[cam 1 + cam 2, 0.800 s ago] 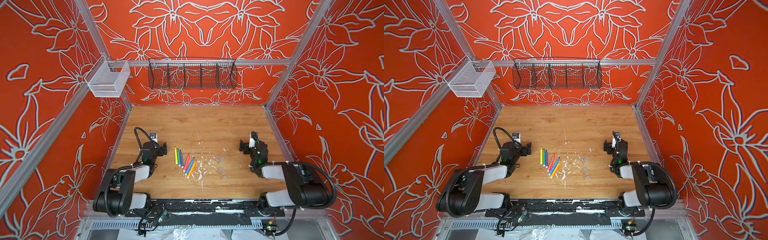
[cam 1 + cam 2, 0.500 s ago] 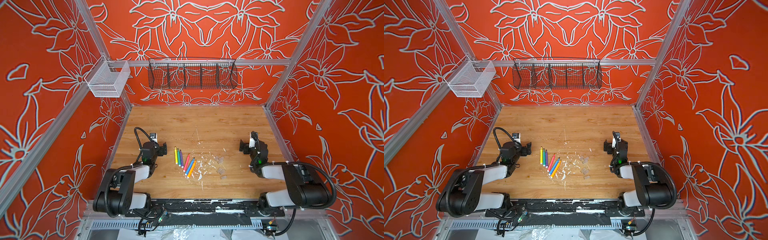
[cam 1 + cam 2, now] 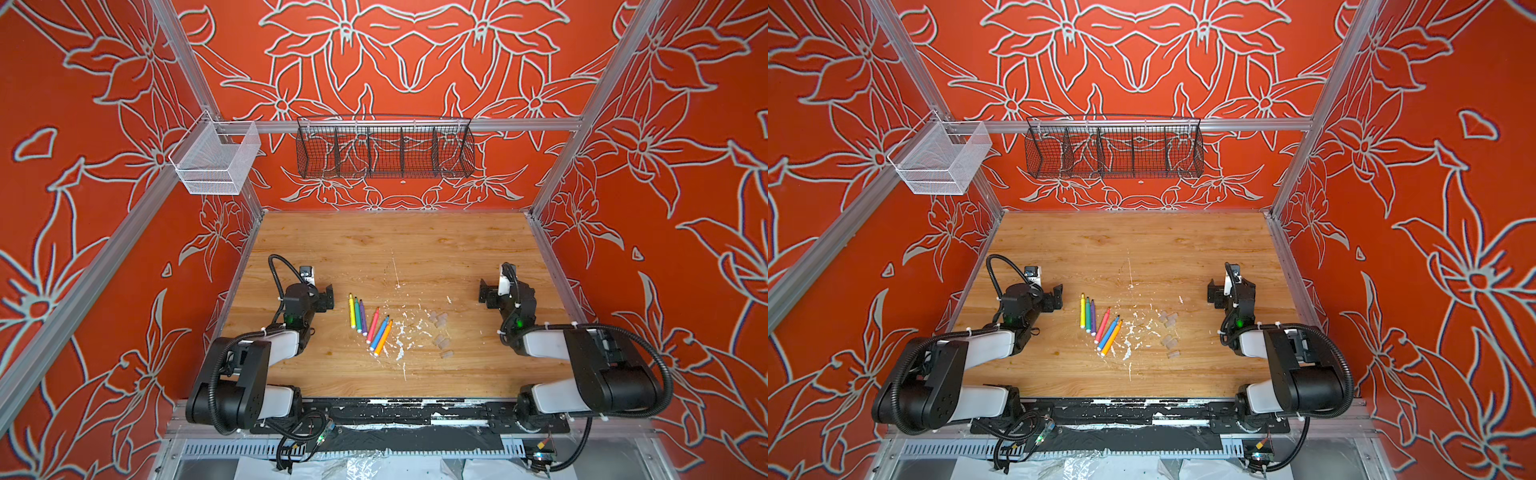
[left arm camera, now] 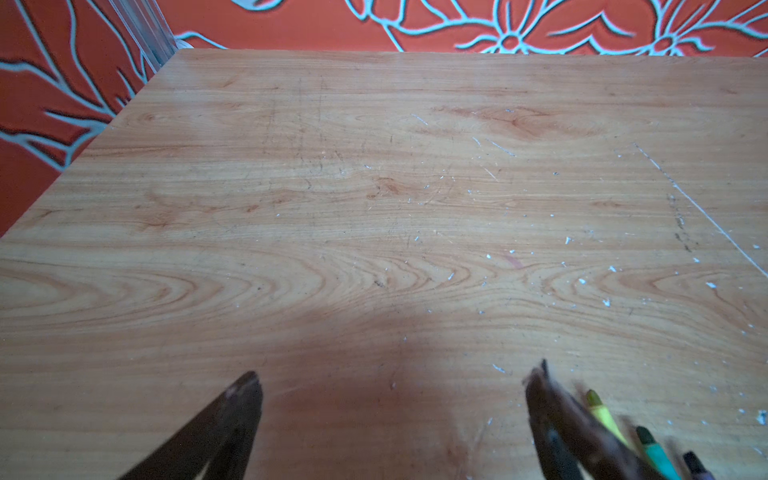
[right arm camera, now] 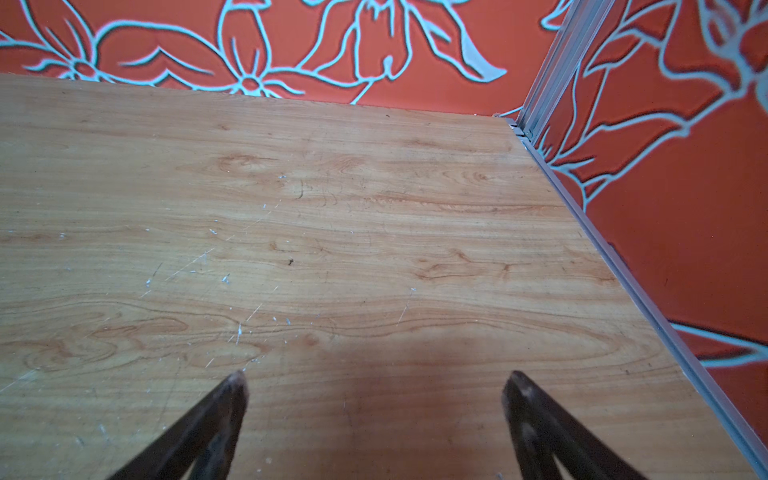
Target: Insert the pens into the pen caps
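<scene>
Six slim coloured felt-tip pens [image 3: 370, 326] and small translucent plastic pen caps [image 3: 439, 332] lie side by side on the scratched wooden tabletop [image 3: 395, 241].
Both top views: left gripper [image 3: 328, 297] near the pens, right gripper [image 3: 484, 295] beyond the pen caps, both spread wide and empty. Left wrist view: parted fingers [image 4: 245, 399], yellow and green pens beside one. Right wrist view: parted fingers [image 5: 232, 399] over wood.

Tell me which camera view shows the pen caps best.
A top view: the pen caps lie unobstructed on the table, right of the pens. Both top views show them about equally, though small. Neither wrist view shows any cap.
</scene>
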Action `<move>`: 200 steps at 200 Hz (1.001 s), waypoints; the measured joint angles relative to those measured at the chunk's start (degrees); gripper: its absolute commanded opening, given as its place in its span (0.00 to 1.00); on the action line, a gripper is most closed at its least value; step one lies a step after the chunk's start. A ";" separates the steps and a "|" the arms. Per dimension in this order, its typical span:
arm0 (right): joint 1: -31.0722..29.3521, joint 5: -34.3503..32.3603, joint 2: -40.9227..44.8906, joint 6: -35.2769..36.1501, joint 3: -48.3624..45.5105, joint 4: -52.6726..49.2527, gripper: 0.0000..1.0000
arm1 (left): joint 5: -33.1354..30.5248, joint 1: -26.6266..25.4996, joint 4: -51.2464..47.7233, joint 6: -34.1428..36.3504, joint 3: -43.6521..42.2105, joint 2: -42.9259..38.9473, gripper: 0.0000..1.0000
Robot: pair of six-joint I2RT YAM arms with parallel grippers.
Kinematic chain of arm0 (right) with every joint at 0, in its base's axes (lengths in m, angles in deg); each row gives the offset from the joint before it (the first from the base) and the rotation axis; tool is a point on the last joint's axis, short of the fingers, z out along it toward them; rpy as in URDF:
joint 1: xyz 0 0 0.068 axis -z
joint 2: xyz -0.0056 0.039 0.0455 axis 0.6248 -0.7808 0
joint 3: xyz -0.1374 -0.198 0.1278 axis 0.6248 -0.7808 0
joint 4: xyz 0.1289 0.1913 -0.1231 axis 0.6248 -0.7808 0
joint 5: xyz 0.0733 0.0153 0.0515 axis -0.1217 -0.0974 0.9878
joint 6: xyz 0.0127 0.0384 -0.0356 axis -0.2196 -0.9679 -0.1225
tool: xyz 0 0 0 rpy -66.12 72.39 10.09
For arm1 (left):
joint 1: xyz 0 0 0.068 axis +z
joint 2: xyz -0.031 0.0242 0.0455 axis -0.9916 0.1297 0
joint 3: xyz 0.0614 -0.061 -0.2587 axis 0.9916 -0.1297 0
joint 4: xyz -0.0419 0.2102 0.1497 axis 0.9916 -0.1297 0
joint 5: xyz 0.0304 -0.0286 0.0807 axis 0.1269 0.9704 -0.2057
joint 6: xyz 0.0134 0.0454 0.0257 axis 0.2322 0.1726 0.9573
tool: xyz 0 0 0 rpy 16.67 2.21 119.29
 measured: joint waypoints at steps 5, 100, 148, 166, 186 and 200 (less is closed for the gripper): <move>0.00 -0.02 0.00 0.00 0.00 0.02 0.97 | 0.22 0.00 -0.02 0.11 0.00 -0.02 0.96; -2.23 -7.48 36.96 -13.81 1.55 -23.58 0.97 | 12.00 -0.59 -11.76 -8.31 -5.73 -45.05 0.96; -2.21 0.39 52.24 -26.25 5.33 -42.73 0.97 | 19.19 -0.57 -28.46 -18.53 4.74 -51.78 0.96; -2.21 2.32 56.26 -28.59 4.96 -47.08 0.97 | 16.96 -0.63 -31.80 -23.71 4.59 -51.80 0.96; -2.19 5.66 61.81 -30.69 1.46 -47.06 0.98 | 15.30 -0.44 -35.08 -28.30 2.23 -51.30 0.97; -2.21 5.64 64.43 -33.70 -0.35 -47.84 0.97 | 15.85 -0.44 -37.62 -30.18 1.88 -49.66 0.97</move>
